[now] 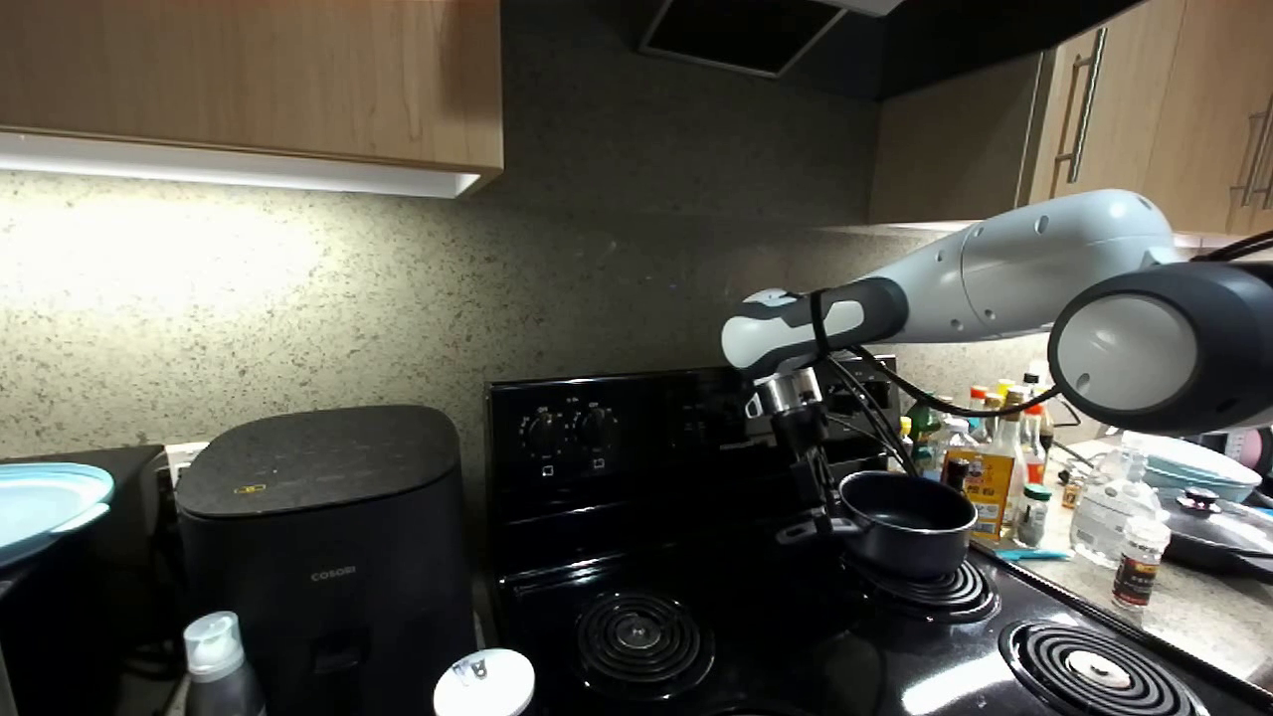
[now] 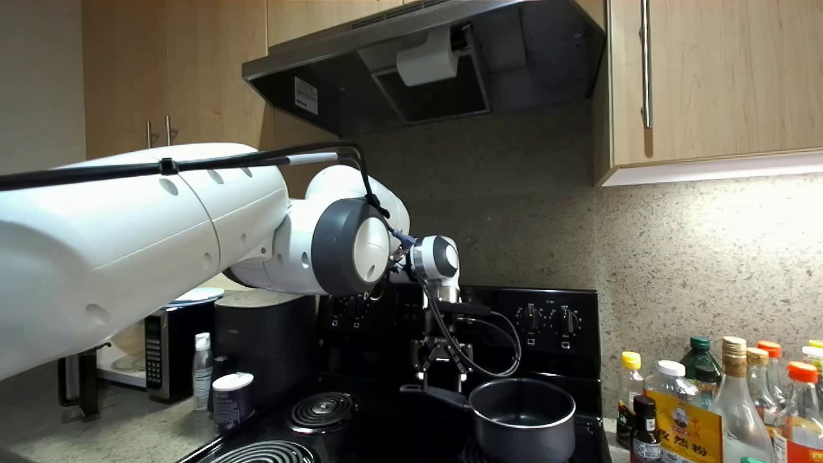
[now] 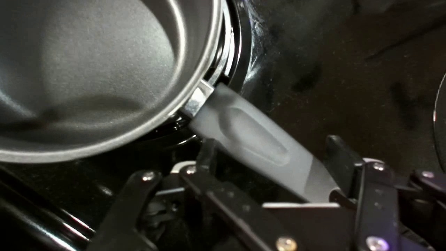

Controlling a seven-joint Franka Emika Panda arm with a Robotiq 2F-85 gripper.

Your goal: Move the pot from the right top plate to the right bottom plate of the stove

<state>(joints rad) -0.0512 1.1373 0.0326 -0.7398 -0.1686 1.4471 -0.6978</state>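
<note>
Wrist view: spread jaws astride pot handle (image 3: 260, 141)

In the wrist view the pot (image 3: 111, 55) runs out of frame between 9 and 12 o'clock, the gripper (image 3: 273, 153) at 6. At 4 o'clock in an exterior view, the pot hides part of the right top plate (image 1: 955, 597) and the edge clips the right bottom plate (image 1: 1099, 668).
</note>
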